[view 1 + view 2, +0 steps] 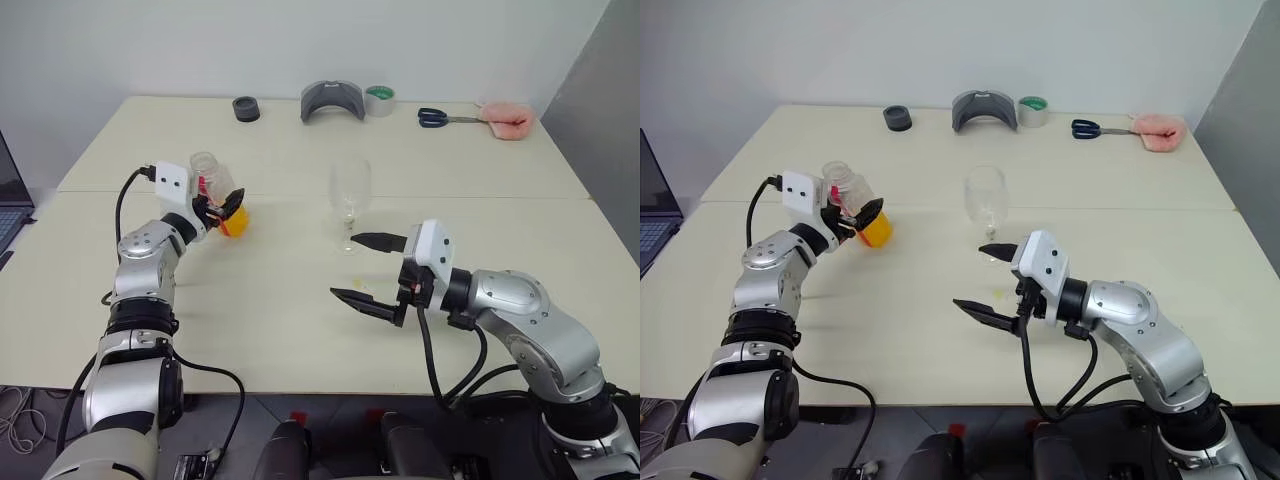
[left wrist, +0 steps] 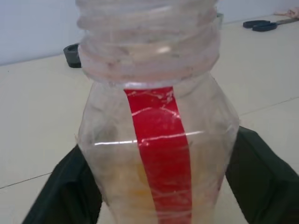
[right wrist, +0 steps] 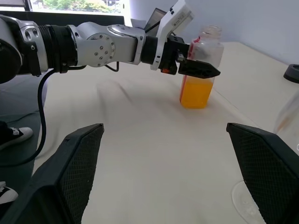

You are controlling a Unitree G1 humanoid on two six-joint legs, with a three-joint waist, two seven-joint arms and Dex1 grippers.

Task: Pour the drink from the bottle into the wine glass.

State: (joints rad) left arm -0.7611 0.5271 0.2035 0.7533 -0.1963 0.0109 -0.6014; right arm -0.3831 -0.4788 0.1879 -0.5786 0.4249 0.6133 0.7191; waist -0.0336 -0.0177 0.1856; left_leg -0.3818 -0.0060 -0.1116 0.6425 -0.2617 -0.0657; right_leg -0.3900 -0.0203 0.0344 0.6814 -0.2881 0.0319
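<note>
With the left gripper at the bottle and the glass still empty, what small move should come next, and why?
Probably lift the bottle slightly off the table. The left gripper has its fingers on either side of the uncapped bottle, which still stands upright with the drink inside, apart from the wine glass. The right gripper waits open beside the glass.

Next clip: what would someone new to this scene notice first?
Most striking is the bottle with orange drink in its lower part, uncapped and upright on the table at the robot's left, the left gripper closed around it. Near the table's middle stands the empty wine glass, with the right gripper wide open just in front of it, touching nothing.
</note>
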